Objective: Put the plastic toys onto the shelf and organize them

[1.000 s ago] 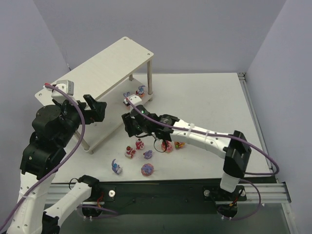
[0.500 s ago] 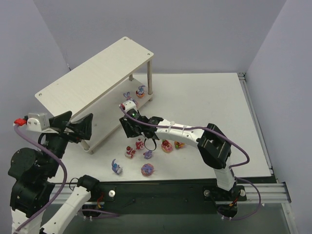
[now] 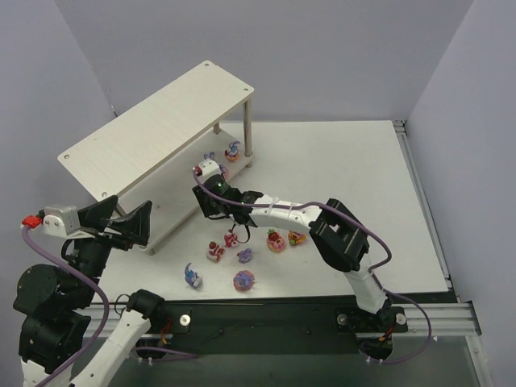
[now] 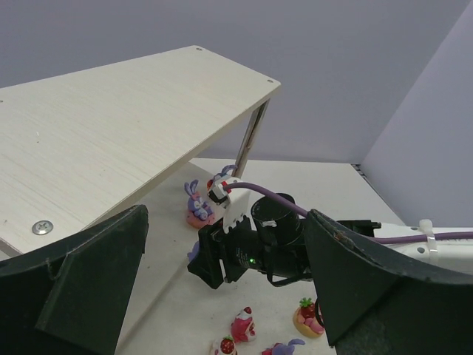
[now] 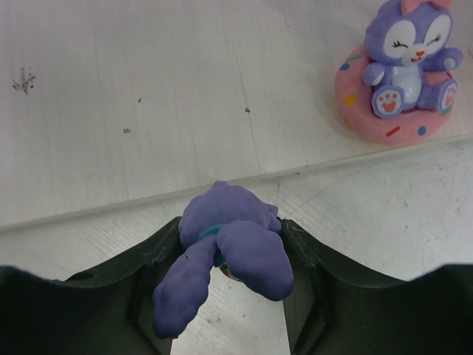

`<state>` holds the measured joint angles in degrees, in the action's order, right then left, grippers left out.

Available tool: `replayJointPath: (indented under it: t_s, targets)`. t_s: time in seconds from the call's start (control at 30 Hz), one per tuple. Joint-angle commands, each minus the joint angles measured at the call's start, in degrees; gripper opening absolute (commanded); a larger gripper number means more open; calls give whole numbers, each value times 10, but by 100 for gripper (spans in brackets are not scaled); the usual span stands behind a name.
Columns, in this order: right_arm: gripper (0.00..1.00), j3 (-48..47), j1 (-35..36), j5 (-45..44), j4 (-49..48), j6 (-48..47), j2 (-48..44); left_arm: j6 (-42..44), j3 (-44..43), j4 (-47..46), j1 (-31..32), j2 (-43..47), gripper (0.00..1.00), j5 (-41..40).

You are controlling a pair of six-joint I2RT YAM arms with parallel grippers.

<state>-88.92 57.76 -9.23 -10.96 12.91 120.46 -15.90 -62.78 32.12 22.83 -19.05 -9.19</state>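
Note:
My right gripper [image 3: 209,205] is shut on a purple bunny [image 5: 229,248], gripped between both fingers [image 5: 304,248]. It holds the bunny just off the front edge of the shelf's lower board [image 5: 148,89]. The shelf [image 3: 157,121] stands at the far left. Two bunnies on pink bases [image 3: 209,159] [image 3: 233,149] sit on the lower board; one shows in the right wrist view [image 5: 403,70]. Several toys lie on the table, among them strawberry bears [image 3: 215,251] [image 3: 276,241], an orange figure [image 3: 297,239] and purple ones [image 3: 193,276] [image 3: 244,280]. My left gripper [image 3: 122,216] is open and empty, by the shelf's near-left end.
The shelf's white legs [image 3: 247,133] [image 3: 139,235] stand by the lower board. My right arm [image 3: 339,234] reaches low across the table over the loose toys. The table's black near rail [image 3: 282,310] runs along the front.
My right gripper has moved down and left toward the shelf's lower board with the bunny. My left arm has pulled back to the near left, off the shelf.

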Motion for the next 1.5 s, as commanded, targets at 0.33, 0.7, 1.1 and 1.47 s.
replayJointPath:
  t_s: [0.33,0.7,1.1,1.47]
  targets:
    - [0,-113,-12,4,-72,-39,71,19,-1,22,3,22,97,-26]
    - [0,-129,-20,-1,-74,-45,104,21,15,19,6,35,97,-43]
    - [10,-161,-26,-19,-2,-32,116,23,28,11,11,43,97,-54]
    - [31,-169,-27,-31,27,-21,124,23,36,8,11,44,97,-57]
